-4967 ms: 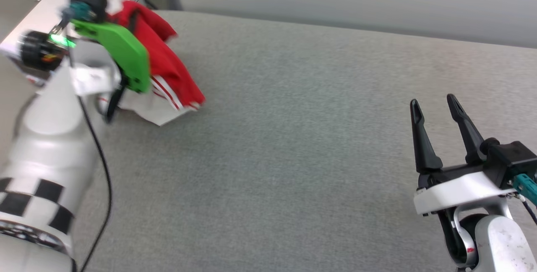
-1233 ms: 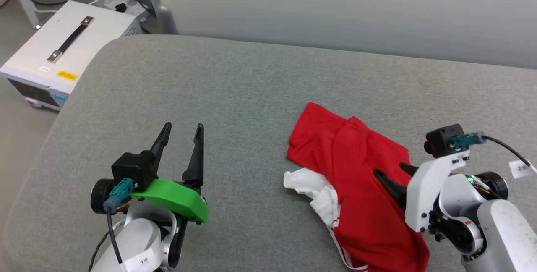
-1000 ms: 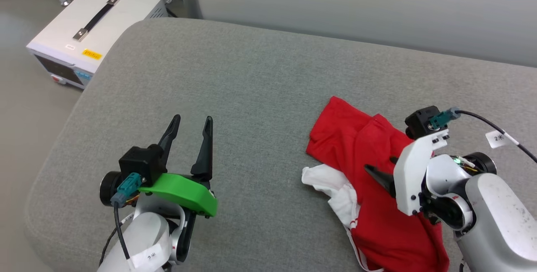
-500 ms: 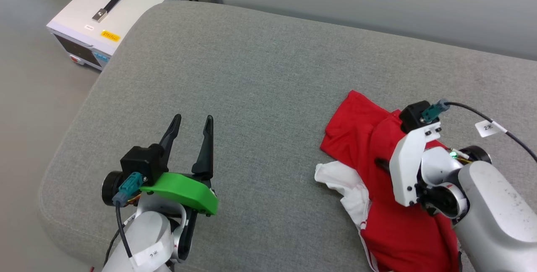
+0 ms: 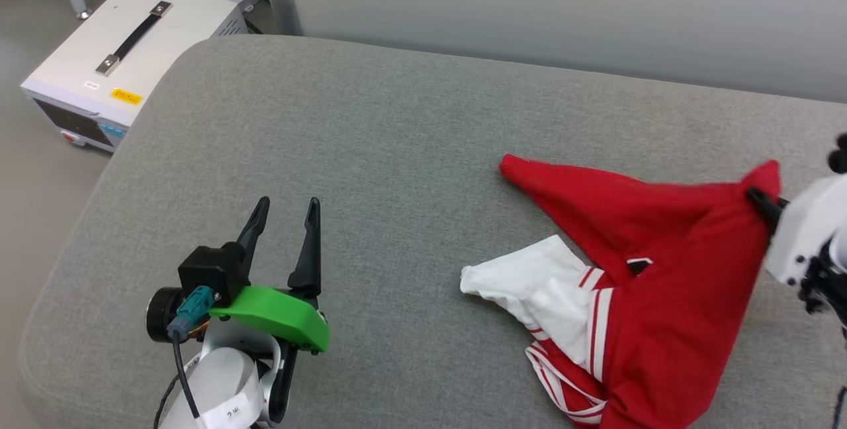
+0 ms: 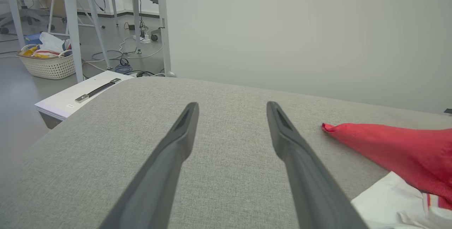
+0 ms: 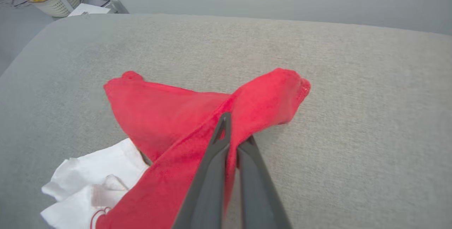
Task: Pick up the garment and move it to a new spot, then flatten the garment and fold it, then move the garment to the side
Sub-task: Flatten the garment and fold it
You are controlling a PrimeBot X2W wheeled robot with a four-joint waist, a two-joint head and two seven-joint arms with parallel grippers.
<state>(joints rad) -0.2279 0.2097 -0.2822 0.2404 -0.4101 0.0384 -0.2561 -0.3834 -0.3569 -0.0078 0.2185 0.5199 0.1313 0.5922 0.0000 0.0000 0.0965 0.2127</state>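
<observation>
Bright, even light; soft shadows; wrist views bowed at edges.

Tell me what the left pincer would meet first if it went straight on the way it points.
Left pincer: likely the pale wall behind the grey cushion; depth is unclear. The garment lies right of that line.

The left end effector (image 5: 288, 203) has dark fingers (image 5: 307, 253), green bracket (image 5: 278, 315), teal connector (image 5: 192, 303), black cable (image 5: 182, 376).
</observation>
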